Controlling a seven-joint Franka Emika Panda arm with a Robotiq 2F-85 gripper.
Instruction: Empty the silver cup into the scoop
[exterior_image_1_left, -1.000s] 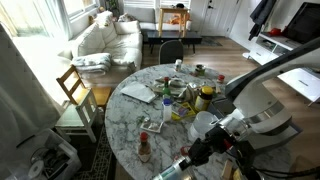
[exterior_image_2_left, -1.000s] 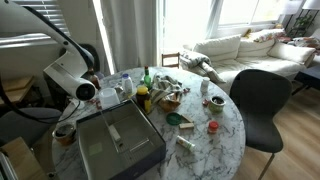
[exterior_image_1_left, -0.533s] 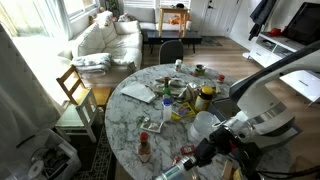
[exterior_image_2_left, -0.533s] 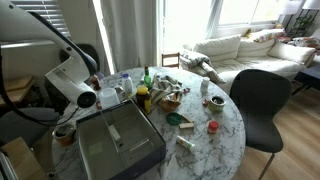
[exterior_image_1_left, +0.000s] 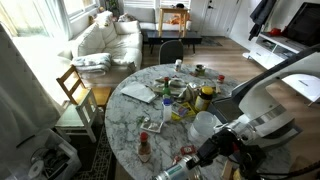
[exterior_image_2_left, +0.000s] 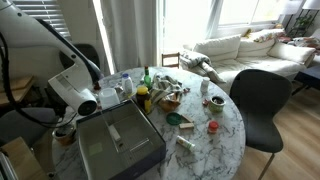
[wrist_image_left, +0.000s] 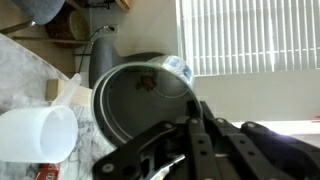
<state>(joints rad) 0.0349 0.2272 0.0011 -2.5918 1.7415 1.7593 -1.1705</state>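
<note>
The silver cup (wrist_image_left: 140, 100) fills the middle of the wrist view, lying tilted with its dark inside and pale rim facing the camera. A few small bits lie inside it. My gripper (wrist_image_left: 185, 135) is shut on its rim. In an exterior view the gripper (exterior_image_1_left: 195, 155) hangs low at the table's near edge. In an exterior view the cup (exterior_image_2_left: 64, 129) is held in the air away from a large grey rectangular scoop-like pan (exterior_image_2_left: 120, 148). Whether anything is falling out is hidden.
A plain white mug (wrist_image_left: 35, 135) lies just left of the cup and also shows in an exterior view (exterior_image_1_left: 203, 124). The round marble table (exterior_image_1_left: 130, 115) holds several bottles, jars and small dishes (exterior_image_2_left: 160, 95). A dark chair (exterior_image_2_left: 262, 100) stands beside it.
The arm has turned a little in place with the cup in the gripper. Nothing else on the table has moved.
</note>
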